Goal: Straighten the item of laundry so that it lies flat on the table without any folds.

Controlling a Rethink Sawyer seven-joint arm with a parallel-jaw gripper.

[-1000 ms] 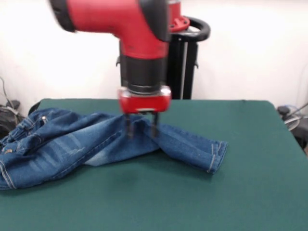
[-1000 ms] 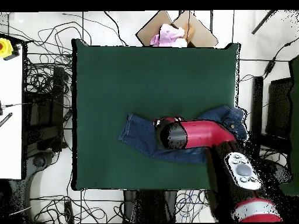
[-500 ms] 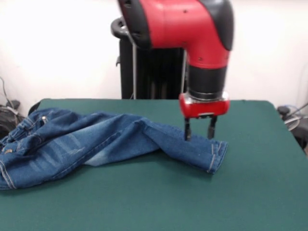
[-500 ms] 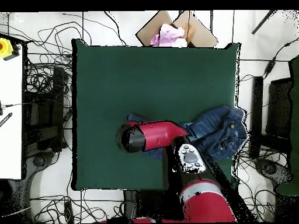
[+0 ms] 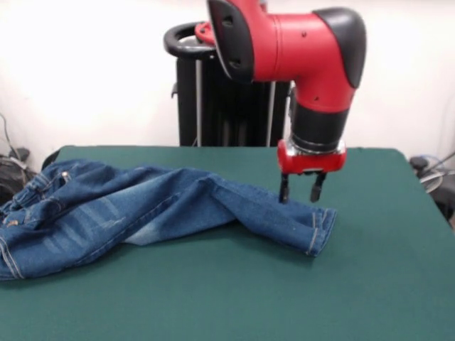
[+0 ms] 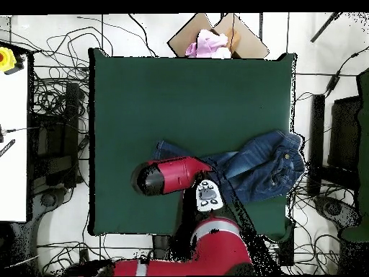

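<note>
Blue denim jeans (image 5: pixel 142 209) rumpled on the table (image 5: pixel 370 284), hem end just beneath the spread, empty pincer (image 5: pixel 301 192).

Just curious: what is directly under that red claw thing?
Under the open gripper lies the jeans leg's hem end on the green table. Whether the fingertips touch the denim cannot be seen.

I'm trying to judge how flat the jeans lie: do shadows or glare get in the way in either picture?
Front view: soft, even light, no glare; folds on the jeans read clearly, and the open end effector casts hardly any shadow on the table. Overhead view: the red arm hides part of one leg.
</note>
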